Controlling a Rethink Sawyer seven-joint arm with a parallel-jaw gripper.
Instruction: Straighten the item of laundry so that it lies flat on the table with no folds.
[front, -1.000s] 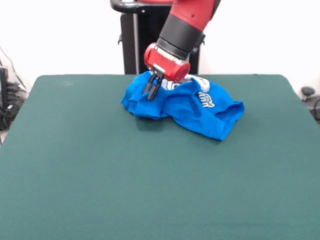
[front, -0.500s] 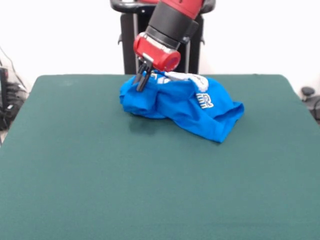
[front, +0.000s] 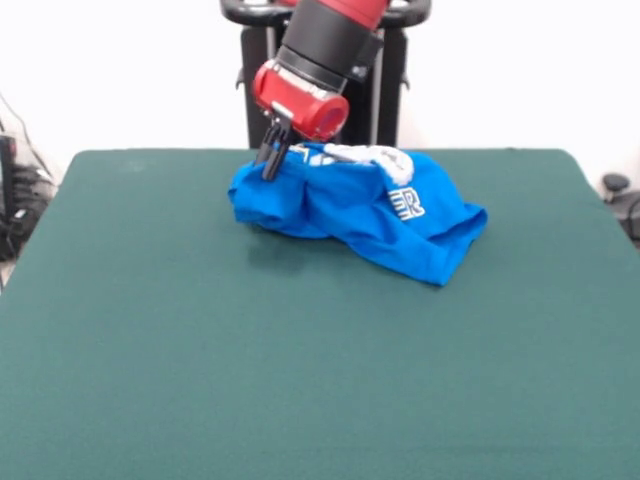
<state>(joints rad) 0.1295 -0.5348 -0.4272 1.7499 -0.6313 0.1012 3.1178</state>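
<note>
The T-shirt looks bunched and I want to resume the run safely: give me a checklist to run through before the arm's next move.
1. Gripper shut on the T-shirt: ok, its tips pinch the raised left edge.
2. Shirt lying flat, no folds: not ok, crumpled in a heap.
3. Shirt fully on the table: not ok, left part lifted.
4. Free table in front for spreading: ok.
5. Rest of shirt free to unfold: cannot tell, layers overlap.

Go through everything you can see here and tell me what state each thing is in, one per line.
T-shirt: crumpled in a heap with folds, not flat, one edge lifted at the gripper.
Gripper: fingers closed on the T-shirt's raised edge, tilted.
Table: green cloth lying smooth, T-shirt resting near its far side.
</note>
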